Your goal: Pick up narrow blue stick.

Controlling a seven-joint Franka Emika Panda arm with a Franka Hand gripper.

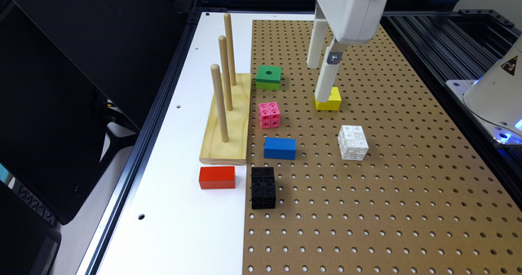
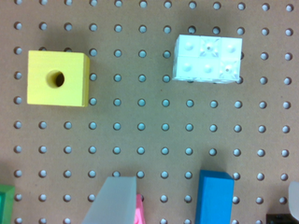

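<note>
gripper (image 1: 322, 81): fingers apart, holding nothing, above pegboard (image 1: 387, 177)
narrow blue stick (image 1: 279, 148): flat on pegboard, nr pink cube (image 1: 269, 114)

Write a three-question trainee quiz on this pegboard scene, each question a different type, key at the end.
1. True or false: the narrow blue stick lies on the white strip of the table.
2. Multiple choice: in the exterior view, which block does the gripper partly cover? A) green block with a hole B) yellow block C) white studded cube
3. Fill in: the red block lies just in front of the wooden base holding ___ upright pegs.

Key
1. False. It lies on the brown pegboard, between the pink studded cube and the black studded block.
2. B
3. three
</note>
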